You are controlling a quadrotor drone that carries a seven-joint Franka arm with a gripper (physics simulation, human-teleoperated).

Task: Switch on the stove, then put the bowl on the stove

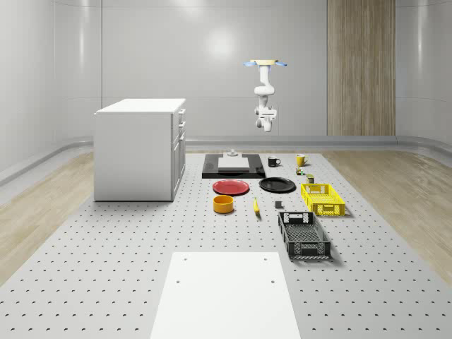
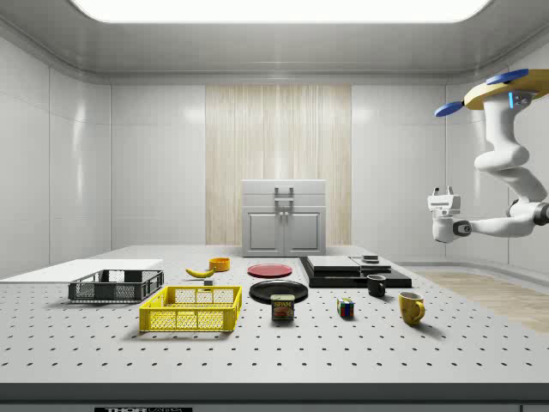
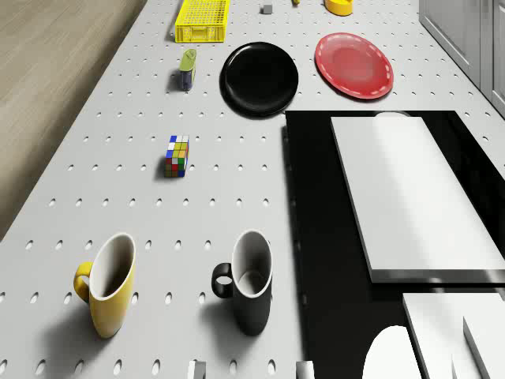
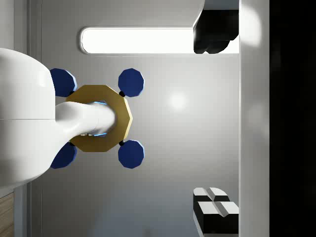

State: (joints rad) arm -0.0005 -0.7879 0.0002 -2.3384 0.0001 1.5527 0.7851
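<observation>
While the drone (image 1: 266, 64) hovers high above the far edge of the surface (image 1: 141, 254), its arm hangs down and the claw (image 2: 443, 204) sits in open air, well apart from everything below. In the wrist view two fingers (image 4: 215, 206) stand widely spread with nothing between them. Below the claw and toward the cabinet (image 1: 139, 148) lies the stove (image 1: 233, 167), a flat black slab with a pale raised plate on top, near the surface's far edge. A black mug (image 3: 246, 282) and a yellow mug (image 3: 106, 284) stand just beside the stove, almost under the claw. The bowl (image 1: 224, 203), a small round orange dish, rests upright well away from the claw, past the stove and just beyond the red plate (image 1: 232, 187). Bare surface surrounds it.
</observation>
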